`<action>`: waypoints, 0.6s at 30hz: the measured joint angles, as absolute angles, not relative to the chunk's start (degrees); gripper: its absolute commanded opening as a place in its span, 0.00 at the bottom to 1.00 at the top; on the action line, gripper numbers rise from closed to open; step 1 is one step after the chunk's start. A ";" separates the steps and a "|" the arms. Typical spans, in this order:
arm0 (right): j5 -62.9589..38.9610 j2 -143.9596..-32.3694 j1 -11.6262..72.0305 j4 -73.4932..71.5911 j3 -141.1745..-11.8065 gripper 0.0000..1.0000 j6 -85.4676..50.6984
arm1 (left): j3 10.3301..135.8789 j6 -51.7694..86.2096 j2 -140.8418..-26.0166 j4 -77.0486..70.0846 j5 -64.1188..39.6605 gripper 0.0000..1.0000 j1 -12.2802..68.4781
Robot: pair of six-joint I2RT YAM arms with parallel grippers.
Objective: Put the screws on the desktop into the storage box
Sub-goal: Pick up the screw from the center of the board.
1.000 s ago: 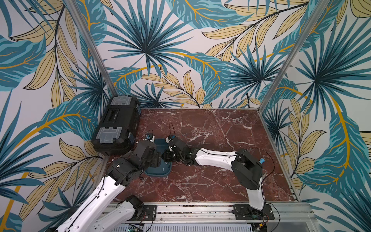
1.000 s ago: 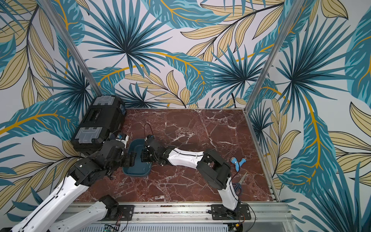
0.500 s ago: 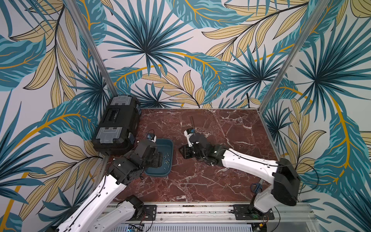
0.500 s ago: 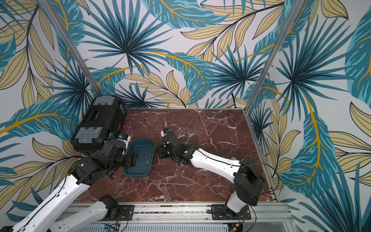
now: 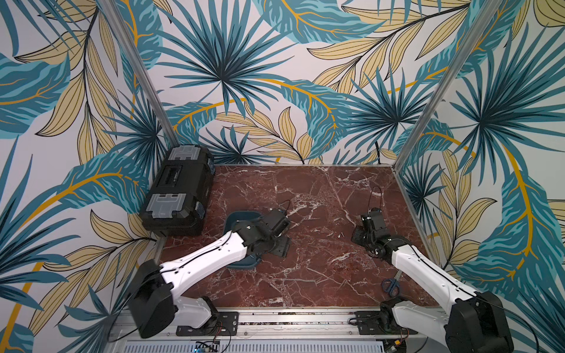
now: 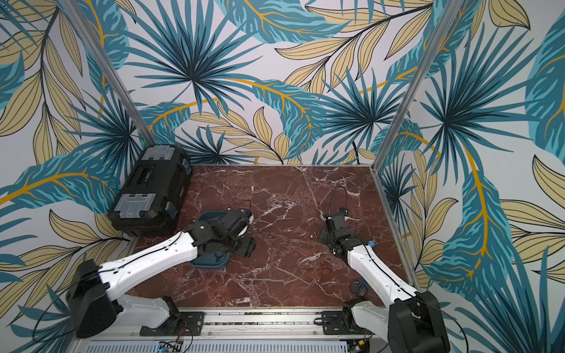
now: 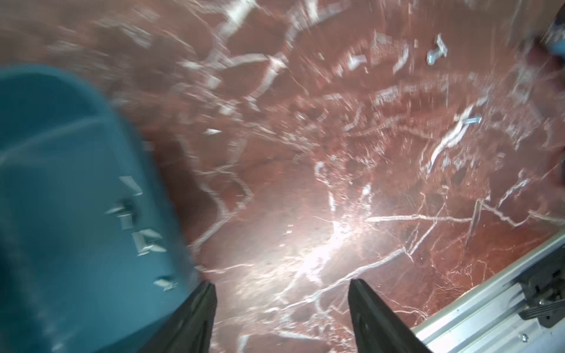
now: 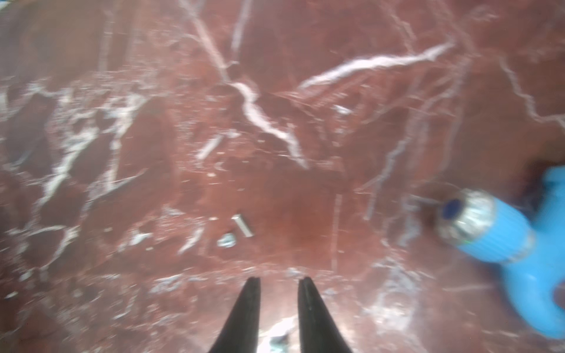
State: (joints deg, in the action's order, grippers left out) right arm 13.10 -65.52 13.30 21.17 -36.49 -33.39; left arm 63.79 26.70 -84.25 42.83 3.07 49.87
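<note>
Screws point(image 7: 146, 241) in two lots, both blurred in the wrist views. Far left: one black toolbox point(image 5: 180, 195), lid label too small to read. Next, one teal storage box point(image 7: 61, 137), partly under the left arm, holding at least five silvery bits. Left gripper point(image 7: 281, 305): jaws wide apart, nothing between. The box's rim sits just beside one finger, and its screws lie outside the gap. Mid-right on the desktop point(image 5: 321, 198): two loose screws point(image 8: 243, 225) side by side, just ahead of the right gripper point(image 8: 279, 284), slightly off to one side. Its jaws stand narrowly apart, empty. One blue ribbed tool point(image 8: 489, 232) nearby. Far right: one pair of blue-handled scissors point(image 5: 391, 285).
</note>
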 measured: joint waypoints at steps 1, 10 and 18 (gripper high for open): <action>13.50 -65.52 12.53 21.28 -36.21 0.27 -33.39 | 66.28 27.14 -88.05 42.24 2.94 0.71 51.40; 12.27 -68.90 6.46 20.75 -34.17 0.27 -33.61 | 87.64 25.02 -111.42 38.48 -0.05 0.68 60.47; 7.68 -71.00 2.87 18.26 -32.62 0.27 -34.26 | 99.96 12.67 -123.72 38.68 -1.72 0.62 65.43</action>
